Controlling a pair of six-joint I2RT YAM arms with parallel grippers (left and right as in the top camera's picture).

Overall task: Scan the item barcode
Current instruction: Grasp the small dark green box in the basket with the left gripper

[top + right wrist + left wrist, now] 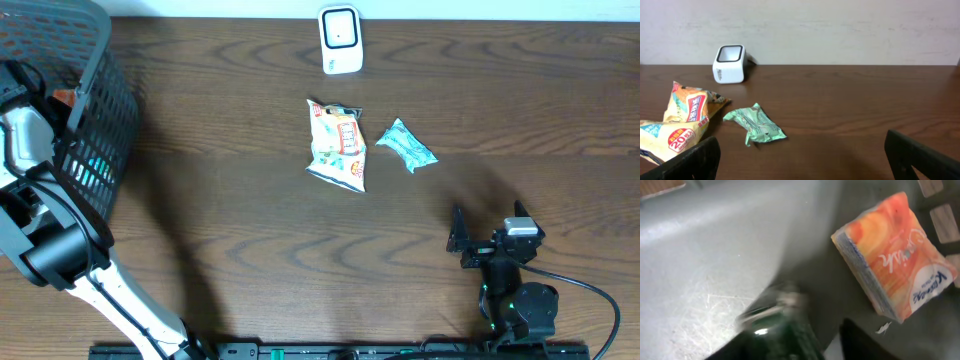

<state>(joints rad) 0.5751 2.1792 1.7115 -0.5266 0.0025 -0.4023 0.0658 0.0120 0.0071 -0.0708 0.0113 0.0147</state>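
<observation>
Inventory: one scanner (340, 40), one basket (95, 120), three packaged items seen, two tools.
One snack bag (337, 147) and one green packet (405, 146) lie just beside each other mid-surface (250, 250), below the scanner. One orange tissue pack (895, 255) lies in the basket, tilted, near the left tool (825, 335); that view is blurred, so its jaw state cannot be told, possibly mid-travel. Right tool (805, 162) stands fully spread, empty.

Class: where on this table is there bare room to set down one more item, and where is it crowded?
Bare: between basket and snack bag; right of green packet. Crowded: centre, where both lie side by side near the scanner.
</observation>
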